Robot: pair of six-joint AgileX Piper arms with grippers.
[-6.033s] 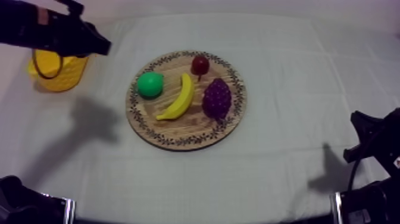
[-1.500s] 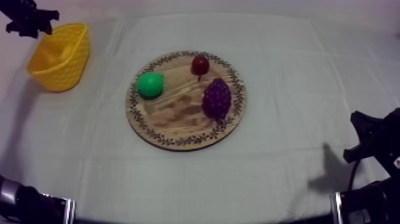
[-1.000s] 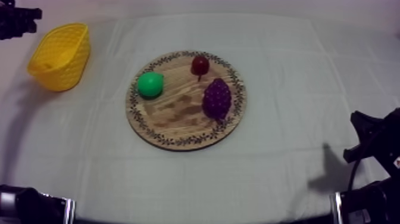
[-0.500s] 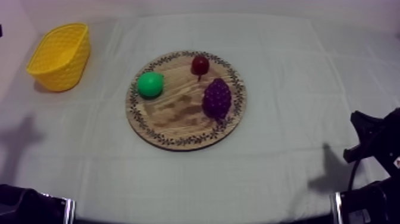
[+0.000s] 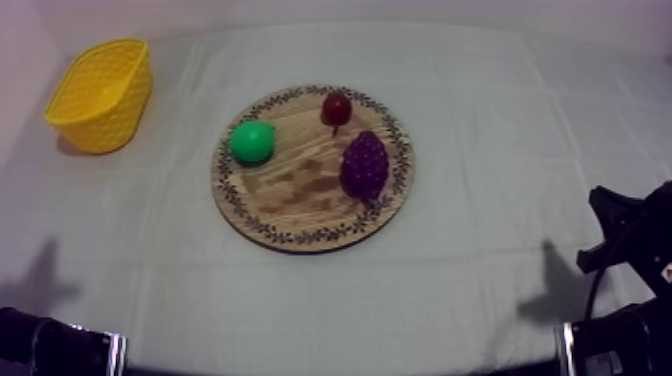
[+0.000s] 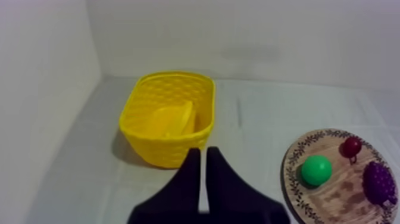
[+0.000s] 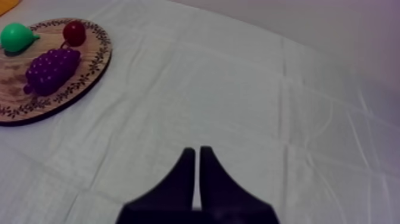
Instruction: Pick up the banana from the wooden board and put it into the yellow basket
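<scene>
Yellow banana off the wooden board, now in the basket; left hand withdrawn, pressed together.

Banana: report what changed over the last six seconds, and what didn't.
The banana went from the wooden board into the yellow basket. The left gripper, then over the basket, has pulled back and is shut on nothing. The pear, small red fruit, grapes and right gripper stayed put.

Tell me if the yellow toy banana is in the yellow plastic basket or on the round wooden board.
In the basket: the banana lies inside it, none on the board.
</scene>
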